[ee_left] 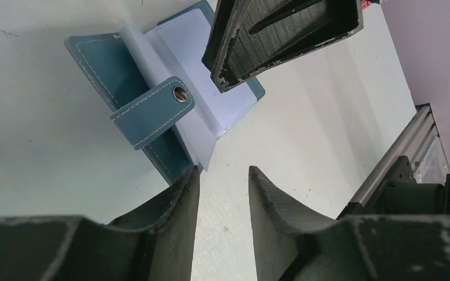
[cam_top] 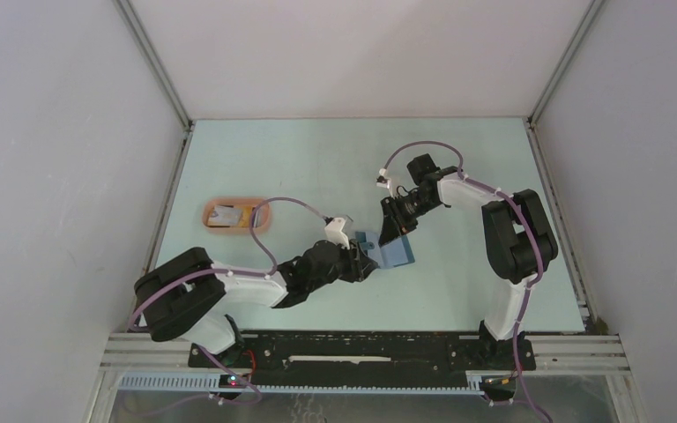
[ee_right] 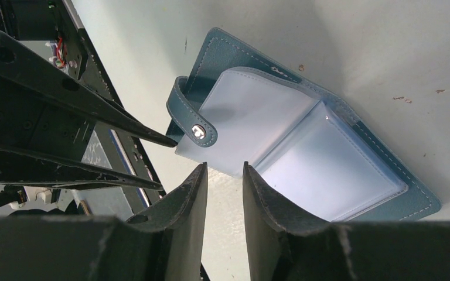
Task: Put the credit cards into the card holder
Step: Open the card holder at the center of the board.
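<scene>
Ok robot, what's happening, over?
Left gripper, right gripper open, empty, by holder. It lies open, strap over one page. Cards in tray.

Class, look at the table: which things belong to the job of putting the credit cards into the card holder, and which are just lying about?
Belong to the job: card holder, lying open; credit cards, not yet in it.
Just lying about: pink tray under the cards; small specks on the table.
</scene>
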You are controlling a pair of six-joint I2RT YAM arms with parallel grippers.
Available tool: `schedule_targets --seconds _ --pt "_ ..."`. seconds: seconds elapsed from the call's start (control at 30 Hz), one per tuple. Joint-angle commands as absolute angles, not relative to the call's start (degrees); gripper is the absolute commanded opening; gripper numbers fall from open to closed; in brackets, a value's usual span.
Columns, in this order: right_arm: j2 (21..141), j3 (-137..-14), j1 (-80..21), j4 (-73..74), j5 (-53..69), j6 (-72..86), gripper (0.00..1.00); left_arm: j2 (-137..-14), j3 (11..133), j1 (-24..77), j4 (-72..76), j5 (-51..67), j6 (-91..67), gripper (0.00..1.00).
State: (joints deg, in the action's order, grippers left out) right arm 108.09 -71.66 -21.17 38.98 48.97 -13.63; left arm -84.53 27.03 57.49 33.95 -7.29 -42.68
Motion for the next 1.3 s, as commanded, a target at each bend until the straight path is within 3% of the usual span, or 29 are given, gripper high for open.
schedule_targets --seconds 0.0,0.7,1.27 --pt "105.0 -73.4 -21.5 39.6 50.0 -14.8 0.37 -86.0 31.2 57.3 34.7 -5.8 -43.7 0.41" --pt "105.3 -73.4 -21.6 39.8 49.9 -14.9 0.38 -90.0 34.1 56.6 33.5 -4.6 -44.6 0.42" --pt "104.1 -73.4 -19.1 40.1 50.4 -14.7 0.46 -96.2 36.8 54.1 34.9 -2.0 -45.7 0.42"
